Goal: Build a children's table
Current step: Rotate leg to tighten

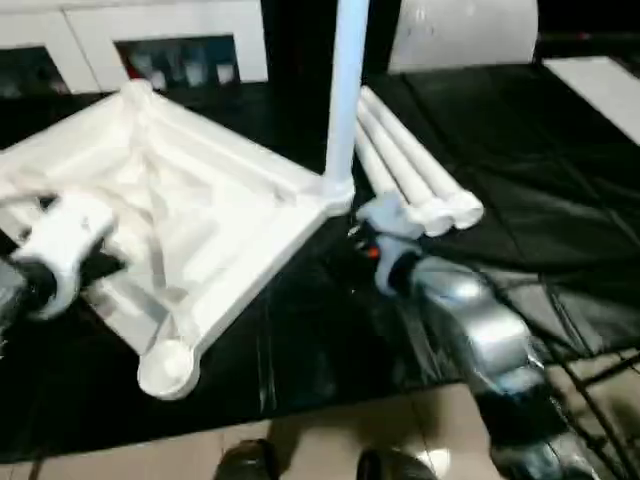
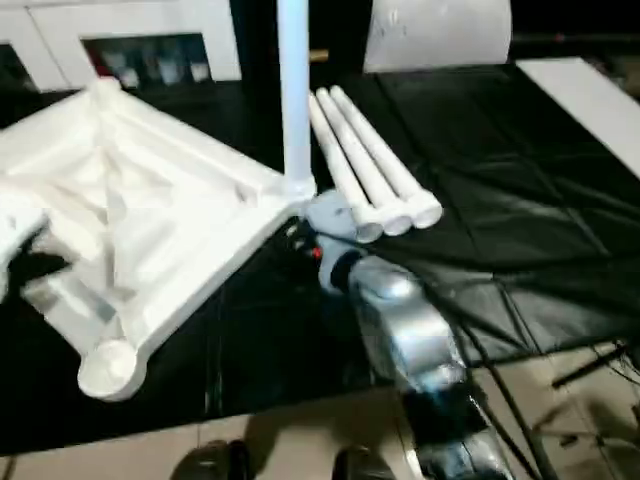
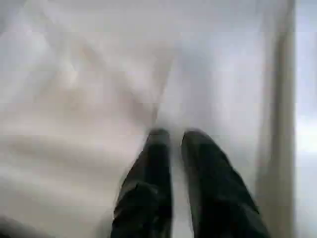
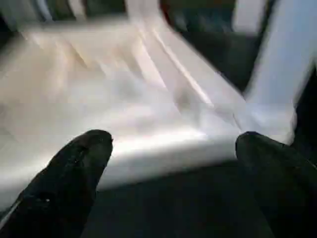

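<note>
We see the white table top (image 1: 190,215) lying upside down on the black tabletop (image 1: 540,150), with one white leg (image 1: 345,90) standing up in its right corner socket and three more legs (image 1: 415,165) lying side by side just beside it. Our left hand (image 3: 176,144) is nearly closed over the ribbed underside. Our right hand (image 4: 173,148) is open wide, close to the table top's edge by the standing leg.

No readable text

No letters, numbers, brands or signs can be made out on the white plastic ribbed table top (image 1: 190,215) or the white cabinet with dark glass-fronted compartments (image 1: 150,35).
</note>
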